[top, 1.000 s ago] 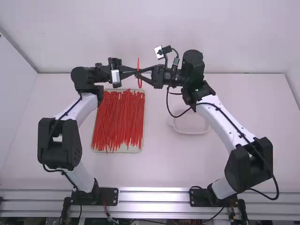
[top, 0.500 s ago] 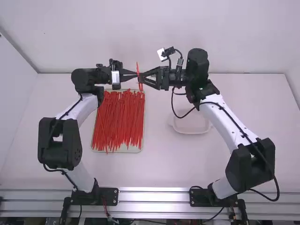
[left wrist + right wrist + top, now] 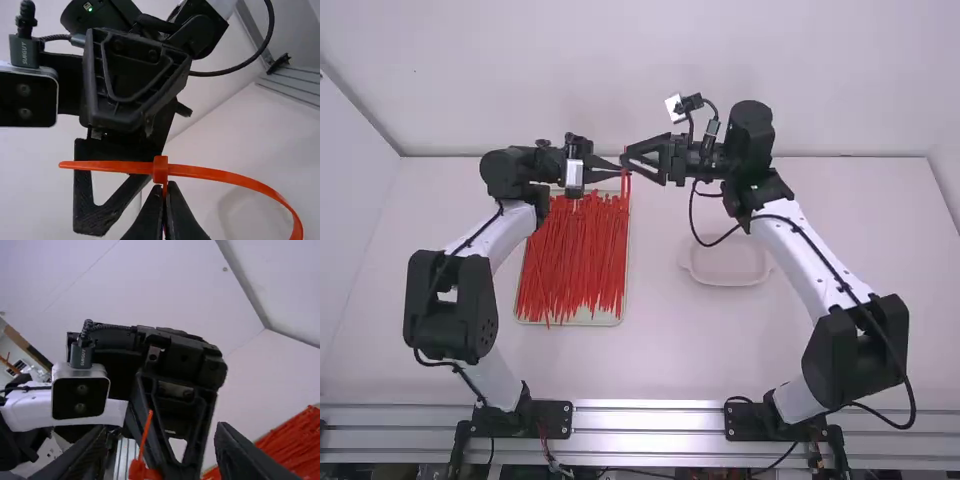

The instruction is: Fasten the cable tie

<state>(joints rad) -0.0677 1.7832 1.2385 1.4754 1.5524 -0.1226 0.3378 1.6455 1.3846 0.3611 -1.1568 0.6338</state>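
Watching the high feed, I have both arms lifted off the white surface (image 3: pixel 890 230) and reaching toward the back wall, where their tips meet in the air. My left arm climbs from its base, folds at the elbow and runs up and to the right. Its wrist lies level, so the left tool (image 3: pixel 161 196) points to the right. That tool's fingers are pressed together, pinching a single orange-red plastic cable tie (image 3: pixel 160 169) just under its square head. The strap passes through the head, with a short straight end on one side and a long curved sweep on the other.

My right arm rises from its base, bends at the elbow and slants up and to the left, with its wrist level too. The right tool (image 3: pixel 628 166) faces the left one with its fingers spread wide, one above and one below the held tie. I cannot tell whether either finger touches it.

The tie hangs above the far end of a flat beige tray (image 3: pixel 582 322), which carries a heap of loose red cable ties (image 3: pixel 575 250). A shallow translucent dish (image 3: pixel 725 268) sits to the right of the tray, below the right forearm.
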